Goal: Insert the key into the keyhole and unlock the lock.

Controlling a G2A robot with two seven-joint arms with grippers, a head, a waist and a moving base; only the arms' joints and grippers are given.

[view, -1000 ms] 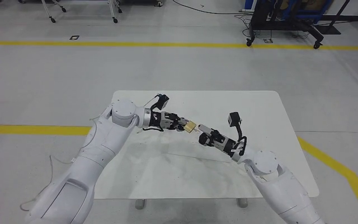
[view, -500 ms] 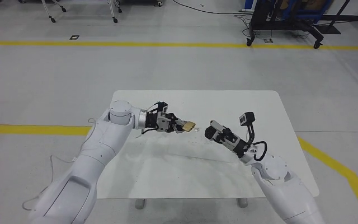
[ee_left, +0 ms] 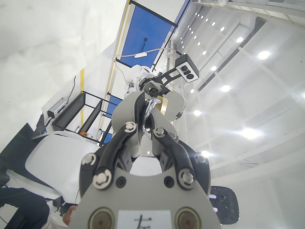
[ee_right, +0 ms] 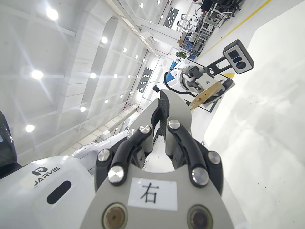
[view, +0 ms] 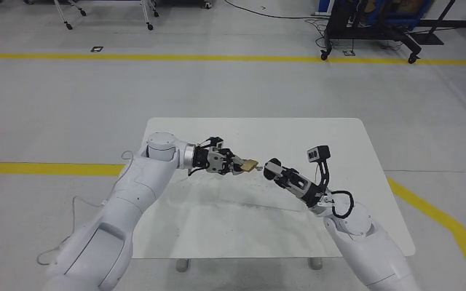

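Centre of top view: our left gripper (view: 237, 164) grips the brass lock (view: 249, 165); the right gripper (view: 269, 168), fingers pressed together, has closed in again after retreating. We cannot discern the key; insertion seems reattempted.

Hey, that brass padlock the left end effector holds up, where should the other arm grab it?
Likely the free brass body of the padlock, pinched across its flat faces, approaching from the right arm's side. The left end effector covers the shackle end, and the body sticks out towards the right end effector.
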